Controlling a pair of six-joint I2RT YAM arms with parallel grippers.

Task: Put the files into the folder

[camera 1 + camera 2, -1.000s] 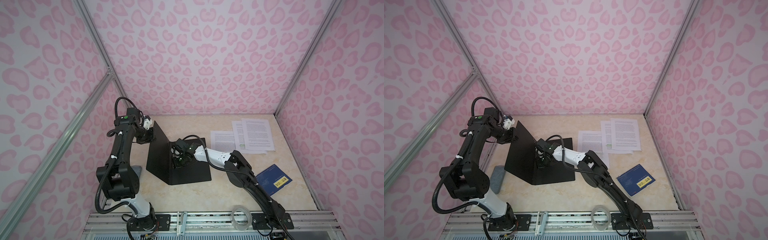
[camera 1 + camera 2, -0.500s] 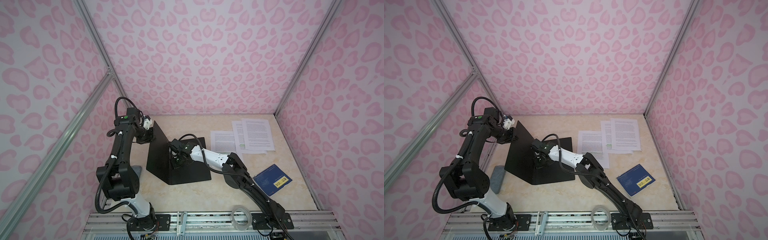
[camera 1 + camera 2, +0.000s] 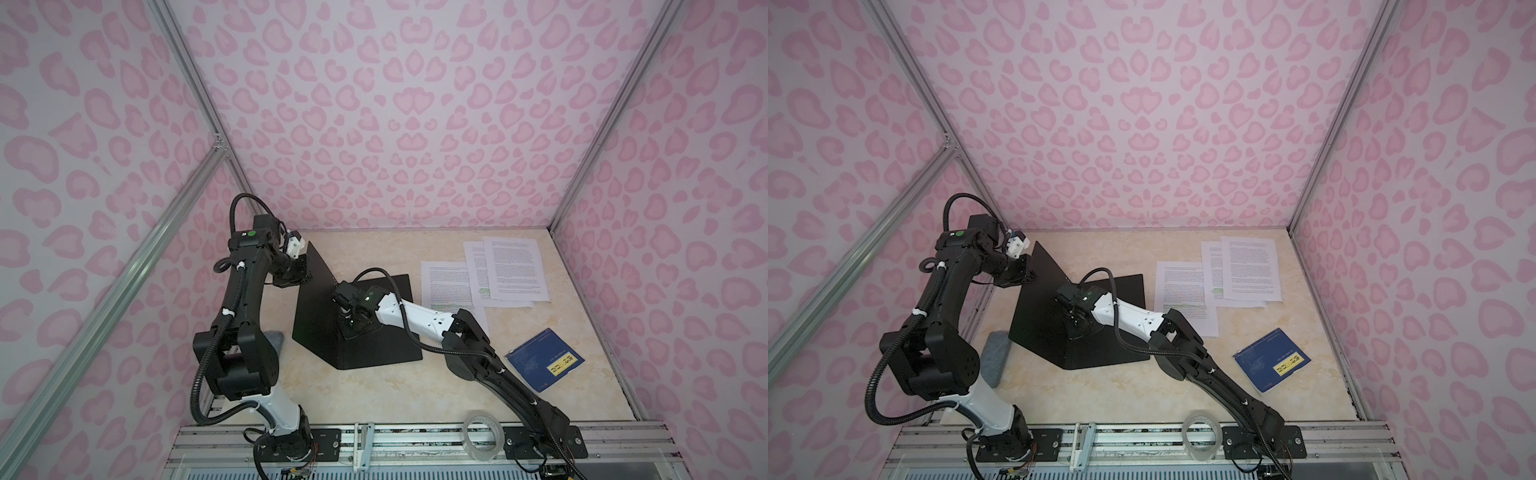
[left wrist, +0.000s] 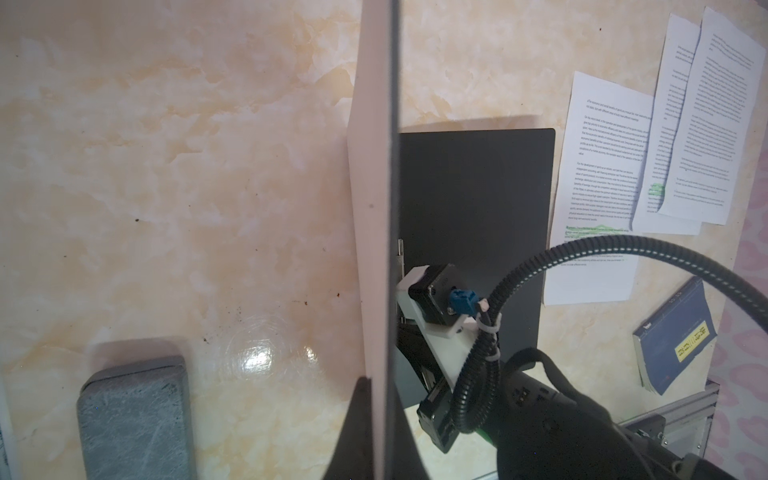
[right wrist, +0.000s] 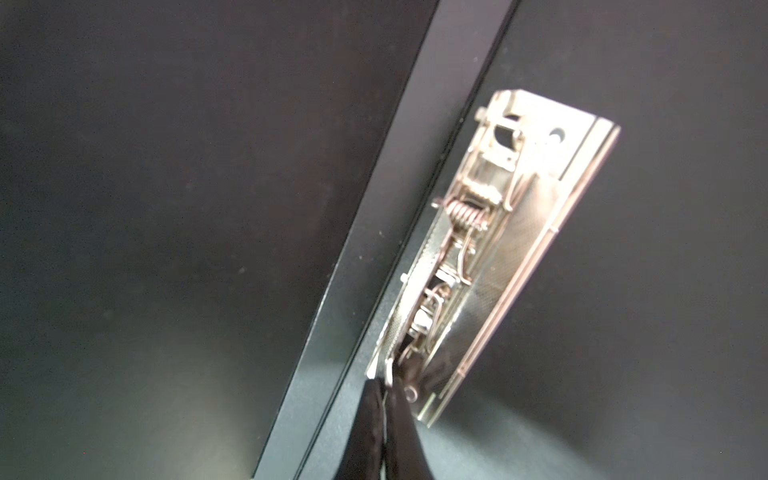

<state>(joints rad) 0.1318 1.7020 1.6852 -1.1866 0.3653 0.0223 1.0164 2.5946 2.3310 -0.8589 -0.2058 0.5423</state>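
Three white printed paper sheets (image 3: 486, 278) lay overlapping far right on the marble bench (image 3: 374, 399), beside the open grey, black-lined folder (image 3: 374, 353). The left claw (image 4: 380, 399) clamped its upright cover. The right claw (image 5: 386, 399), tips together, touched the metal spine clip (image 5: 490, 249), its arm crossing the nearest sheet. A dark blue booklet (image 3: 544, 359) lay nearby.

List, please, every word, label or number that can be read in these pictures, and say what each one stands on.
Nothing here can be read for certain.
files: dense black print with some green highlighted lines, too small to read.
dark blue booklet: yellow label with black marks, blurred; pale cover print too small to read.
folder: no lettering shows on the faces in view.
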